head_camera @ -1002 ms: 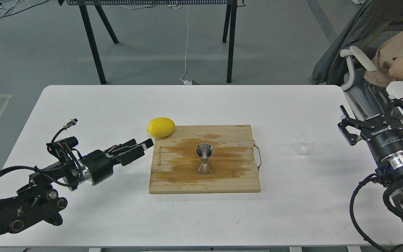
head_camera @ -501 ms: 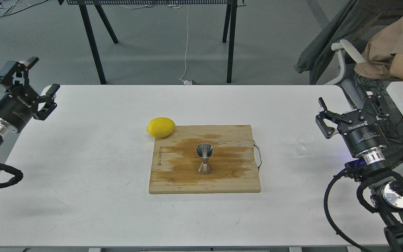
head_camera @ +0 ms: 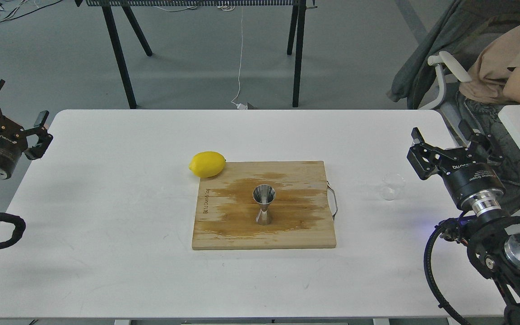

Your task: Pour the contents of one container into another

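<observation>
The steel hourglass jigger point(head_camera: 264, 205) stands upright in the middle of a wooden cutting board point(head_camera: 224, 234) whose surface is darkened by a wet stain. The small clear plastic cup point(head_camera: 392, 185) sits on the white table to the right of the board, apart from it. My right gripper point(head_camera: 443, 135) hovers open just right of the cup, fingers spread and empty. My left gripper point(head_camera: 16, 106) is open at the table's far left edge, well away from everything.
A yellow lemon point(head_camera: 207, 164) touches the board's back left corner. The board has a metal handle point(head_camera: 333, 201) on its right side. A chair with a seated person point(head_camera: 503, 76) is at the back right. Black table legs point(head_camera: 120, 54) stand behind the table point(head_camera: 106, 253).
My left arm swung from near the board's left side back to the far left edge, its gripper staying open. My right gripper shifted left toward the cup.
</observation>
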Tool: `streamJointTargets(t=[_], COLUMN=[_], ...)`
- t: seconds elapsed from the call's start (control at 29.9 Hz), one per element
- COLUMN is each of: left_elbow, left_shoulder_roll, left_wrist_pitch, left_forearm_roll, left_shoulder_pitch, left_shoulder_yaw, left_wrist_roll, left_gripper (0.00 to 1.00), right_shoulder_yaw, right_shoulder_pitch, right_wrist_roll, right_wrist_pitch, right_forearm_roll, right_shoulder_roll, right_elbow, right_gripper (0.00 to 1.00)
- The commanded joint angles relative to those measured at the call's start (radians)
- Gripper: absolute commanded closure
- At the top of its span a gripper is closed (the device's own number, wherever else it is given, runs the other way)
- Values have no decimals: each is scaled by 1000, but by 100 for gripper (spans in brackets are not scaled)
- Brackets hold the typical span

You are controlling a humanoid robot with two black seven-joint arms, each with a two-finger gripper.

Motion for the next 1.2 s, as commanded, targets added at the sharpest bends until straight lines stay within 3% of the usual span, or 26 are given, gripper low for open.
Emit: streamJointTargets(t=[0.0, 0.3, 0.47, 0.6, 0.84, 1.17], left_elbow=[0, 6, 29, 33, 49, 94], left_shoulder_roll=[-10, -47, -54, -54, -71, -87], left_wrist_pitch=[0, 0, 0, 0, 0, 0], left_forearm_roll=[1, 9, 9, 10, 12, 12], left_shoulder_pitch=[0, 2, 2, 3, 2, 2], left_shoulder_yaw=[0, 8, 16, 16, 17, 39], left_wrist_roll=[0, 0, 0, 0, 0, 0], left_gripper=[3, 3, 3, 3, 2, 2], right_shoulder_yaw=[44, 5, -61, -89, -140, -157], right_shoulder_pitch=[-6, 72, 152, 164, 216, 247], right_wrist_roll=[0, -2, -6, -42, -65, -97], right_wrist_pitch=[-317, -349, -349, -349, -349, -349], right_forearm_roll=[5, -8, -5, -6, -9, -14], right_shoulder_roll=[2, 9, 11, 17, 48, 72], right_elbow=[85, 73, -42, -125, -309, -434], right_gripper=[2, 2, 2, 2, 1, 1])
